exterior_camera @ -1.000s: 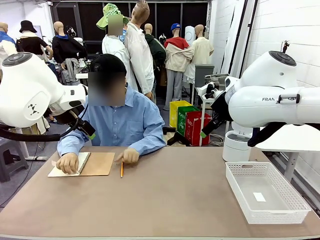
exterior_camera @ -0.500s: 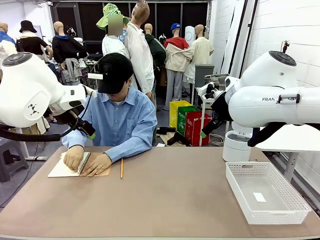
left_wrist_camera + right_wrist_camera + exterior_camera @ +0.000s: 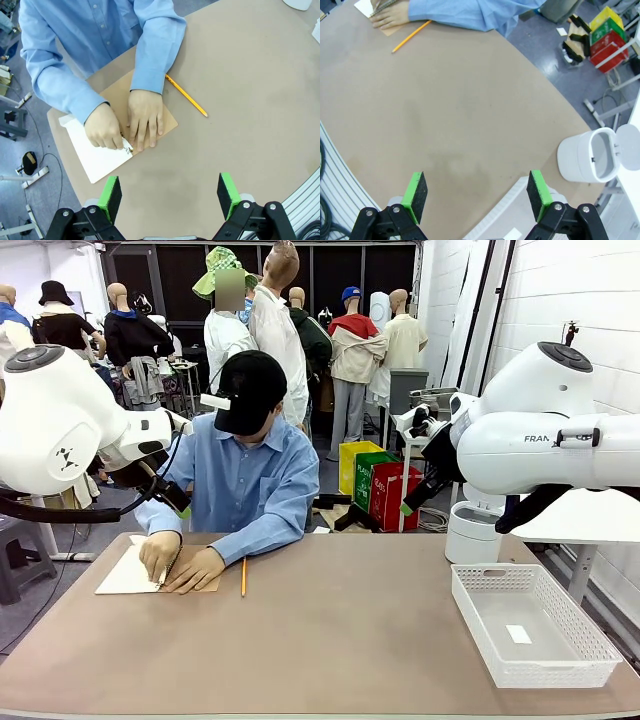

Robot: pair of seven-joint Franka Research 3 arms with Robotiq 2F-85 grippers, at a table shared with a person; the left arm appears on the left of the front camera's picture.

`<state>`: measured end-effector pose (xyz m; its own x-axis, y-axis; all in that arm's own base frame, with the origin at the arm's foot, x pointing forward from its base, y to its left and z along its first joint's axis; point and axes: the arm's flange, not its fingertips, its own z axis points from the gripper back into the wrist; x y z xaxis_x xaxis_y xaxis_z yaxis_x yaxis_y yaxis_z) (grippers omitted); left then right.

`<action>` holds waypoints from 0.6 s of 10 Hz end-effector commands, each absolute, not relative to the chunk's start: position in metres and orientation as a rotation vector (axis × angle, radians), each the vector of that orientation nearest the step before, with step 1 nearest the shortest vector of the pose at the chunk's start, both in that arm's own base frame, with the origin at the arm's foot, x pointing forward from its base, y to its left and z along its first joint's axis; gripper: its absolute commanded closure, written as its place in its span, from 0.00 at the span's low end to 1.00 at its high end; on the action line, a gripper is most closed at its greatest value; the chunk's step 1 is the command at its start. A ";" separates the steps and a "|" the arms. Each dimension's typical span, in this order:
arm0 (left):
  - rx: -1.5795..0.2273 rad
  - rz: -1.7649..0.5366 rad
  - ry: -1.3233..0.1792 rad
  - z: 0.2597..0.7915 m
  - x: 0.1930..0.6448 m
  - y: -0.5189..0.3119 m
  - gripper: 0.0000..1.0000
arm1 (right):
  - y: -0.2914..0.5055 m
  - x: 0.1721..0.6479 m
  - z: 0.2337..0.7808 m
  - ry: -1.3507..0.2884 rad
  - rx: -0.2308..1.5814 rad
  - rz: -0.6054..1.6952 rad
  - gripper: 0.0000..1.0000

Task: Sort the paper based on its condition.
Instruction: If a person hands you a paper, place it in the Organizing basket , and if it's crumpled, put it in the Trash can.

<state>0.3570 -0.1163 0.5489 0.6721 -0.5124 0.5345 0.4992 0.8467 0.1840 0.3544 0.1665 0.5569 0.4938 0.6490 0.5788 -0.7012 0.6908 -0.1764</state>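
Paper (image 3: pixel 97 157) lies at the table's far left, beside the brown notebook (image 3: pixel 117 94), with a person's hand (image 3: pixel 102 131) on it. Pencil (image 3: pixel 186 95) lies just right of the notebook. Left gripper (image 3: pixel 169 190) hangs above, fingers apart, empty. Right gripper (image 3: pixel 476 189) also has fingers apart, over bare table.

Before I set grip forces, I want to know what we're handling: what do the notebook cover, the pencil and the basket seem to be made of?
Notebook cover: matte brown card, likely kraft; it lies flat with no shine.
Pencil: probably painted wood; it is a thin yellow-orange stick with a pointed end.
Basket: white moulded plastic by the look, with fine lattice walls and a smooth rim.
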 end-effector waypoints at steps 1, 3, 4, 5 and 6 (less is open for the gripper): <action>0.019 -0.569 -0.609 0.549 0.357 -0.116 0.00 | 0.166 0.355 0.556 -0.662 0.086 0.820 0.00; 0.019 -0.569 -0.609 0.549 0.357 -0.116 0.00 | 0.166 0.355 0.556 -0.662 0.086 0.820 0.00; 0.019 -0.569 -0.609 0.549 0.357 -0.116 0.00 | 0.166 0.355 0.556 -0.662 0.086 0.820 0.00; 0.019 -0.569 -0.609 0.549 0.357 -0.116 0.00 | 0.166 0.355 0.556 -0.662 0.086 0.820 0.00; 0.019 -0.569 -0.609 0.549 0.357 -0.116 0.00 | 0.166 0.355 0.556 -0.662 0.086 0.820 0.00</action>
